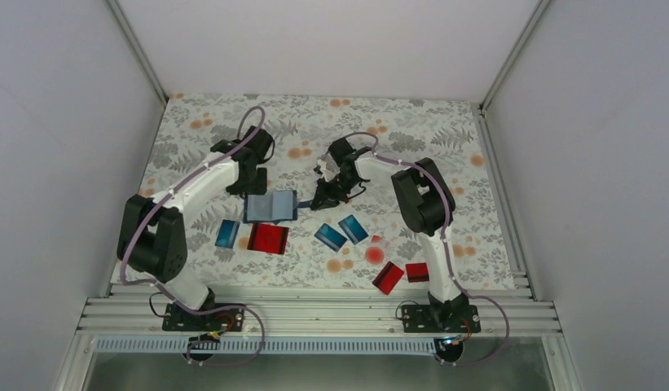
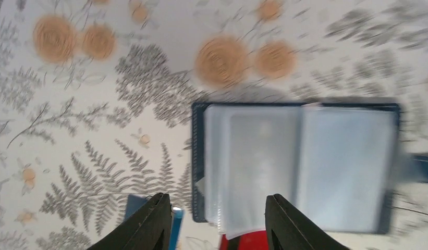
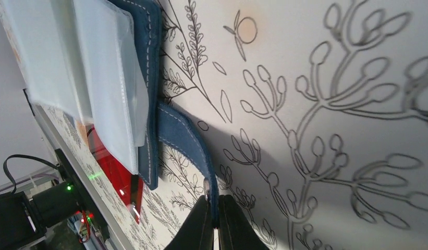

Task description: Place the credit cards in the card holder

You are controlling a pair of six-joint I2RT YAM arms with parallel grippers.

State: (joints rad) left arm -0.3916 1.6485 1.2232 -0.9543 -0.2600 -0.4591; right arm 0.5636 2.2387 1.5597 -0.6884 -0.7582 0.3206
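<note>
The card holder (image 1: 270,207) lies open mid-table, navy cover with pale clear pockets; it also shows in the left wrist view (image 2: 300,161) and the right wrist view (image 3: 123,88). My right gripper (image 1: 321,198) (image 3: 217,219) is shut on the holder's closure tab (image 3: 193,146). My left gripper (image 1: 251,189) (image 2: 217,216) is open, hovering over the holder's left page. Credit cards lie near the front: a red stack (image 1: 268,239), a blue one (image 1: 226,234), two blue striped ones (image 1: 330,237) (image 1: 353,229), two red ones (image 1: 388,277) (image 1: 417,272).
A clear piece with a red dot (image 1: 374,252) lies between the blue and red cards. White walls enclose the floral table (image 1: 445,163) on three sides; a metal rail (image 1: 314,314) runs along the near edge.
</note>
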